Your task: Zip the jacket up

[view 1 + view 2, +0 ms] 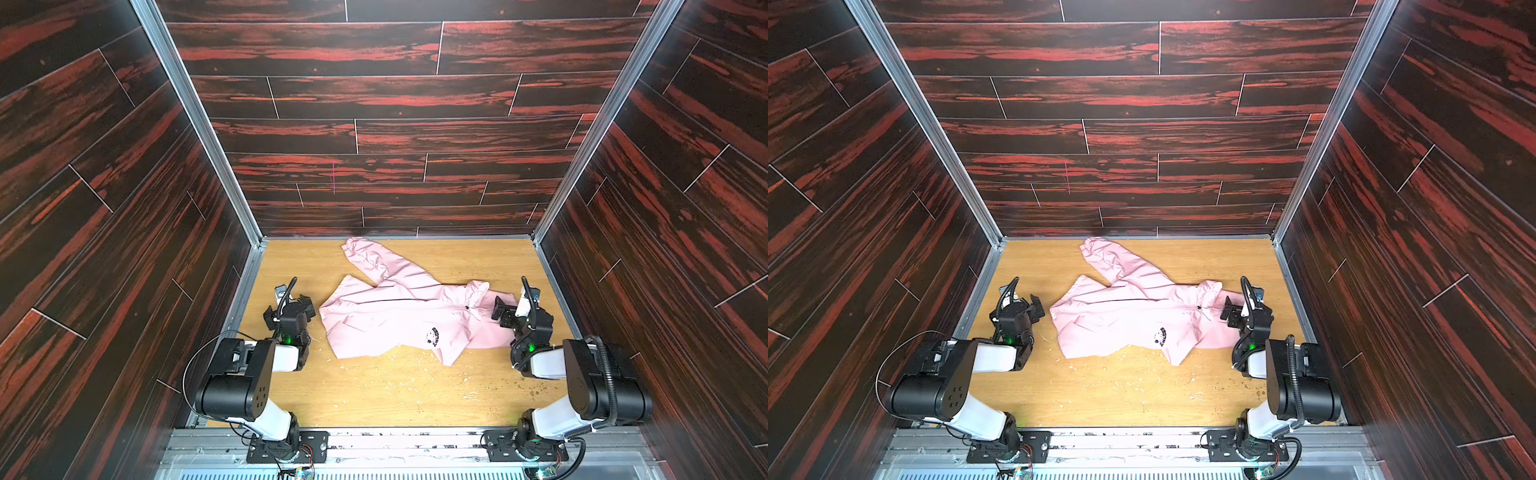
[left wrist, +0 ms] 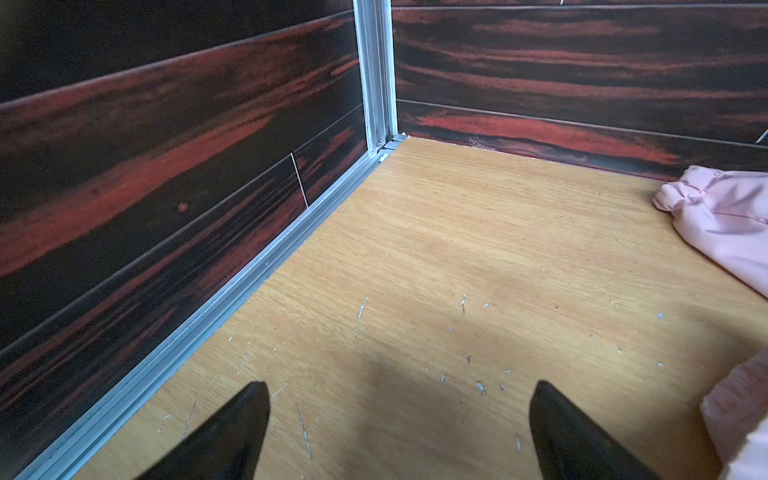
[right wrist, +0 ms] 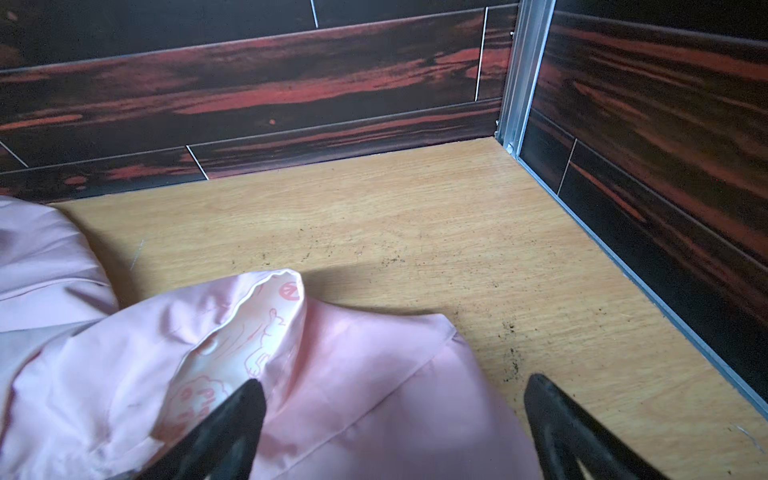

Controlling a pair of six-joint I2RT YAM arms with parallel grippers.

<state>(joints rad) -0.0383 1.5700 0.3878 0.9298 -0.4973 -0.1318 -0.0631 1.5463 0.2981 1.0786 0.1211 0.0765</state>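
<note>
Looking down in both top views, you have the jacket [image 1: 386, 316] spread flat on the table [image 1: 395, 395], chest logo [image 1: 433, 336] upward; take that logo as your marker; the collar [image 1: 478, 291] lies near it on the right arm's side, the hem [image 1: 330, 328] well apart from it on the left arm's side; a small dark pull [image 1: 466, 308] sits between logo and collar, so I judge the front closed nearly to the top; the logo's dark-and-white lettering is too small to read; the left gripper [image 1: 288, 307] stands well apart from the logo, beyond the hem, jaws wide and empty; the right gripper [image 1: 501, 312] stands beyond the collar from the logo, jaws wide too.

In the left wrist view, the fingers [image 2: 232, 428] gape over bare wood, nothing between them; only a cuff [image 2: 715, 199] and part of the hem show, the logo out of sight.

In the right wrist view, the spread jaws hover over the collar, gripping nothing; the paler lining [image 3: 249, 345] carries pink drawings and writing you cannot make out.

Expect thin, light, limp, rather slick cloth that bunches and slides; pin it at the hem, far from the logo, and pinch the pull itself, not loose fabric.
</note>
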